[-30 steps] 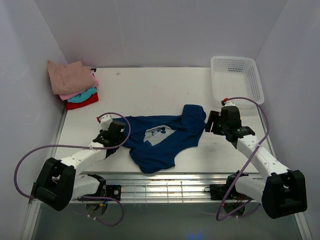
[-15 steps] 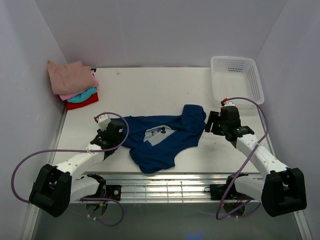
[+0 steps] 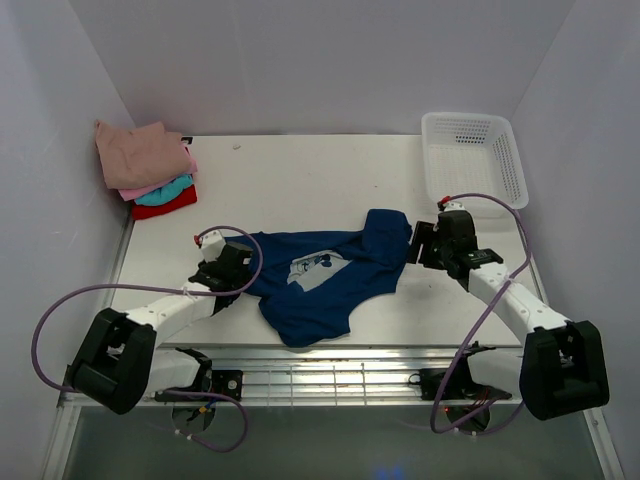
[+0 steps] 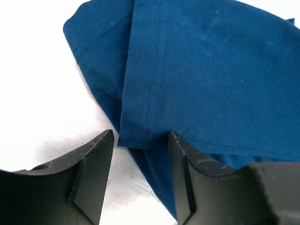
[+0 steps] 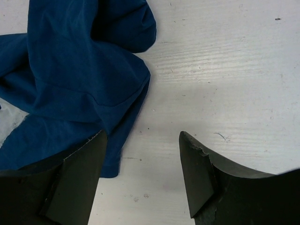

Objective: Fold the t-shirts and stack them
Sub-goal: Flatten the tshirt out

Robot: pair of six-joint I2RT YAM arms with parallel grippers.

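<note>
Only overhead shows more than an edge of the pale print (image 3: 315,268) on the navy tee (image 3: 330,295) — unreadably small — while wrist views show the left gripper (image 4: 140,140) spread astride its hem (image 4: 140,101), the right gripper (image 5: 143,136) spread beside it.

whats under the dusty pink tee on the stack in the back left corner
A pink tee, a teal tee and a red tee at the bottom, only their edges showing. The rest of each is covered.

White bench (image 3: 300,180). Navy tee (image 3: 325,280) lies crumpled, centre-near. Stack of folded tees (image 3: 150,170) in far left corner. Mesh basket (image 3: 470,117) in far right corner.
</note>
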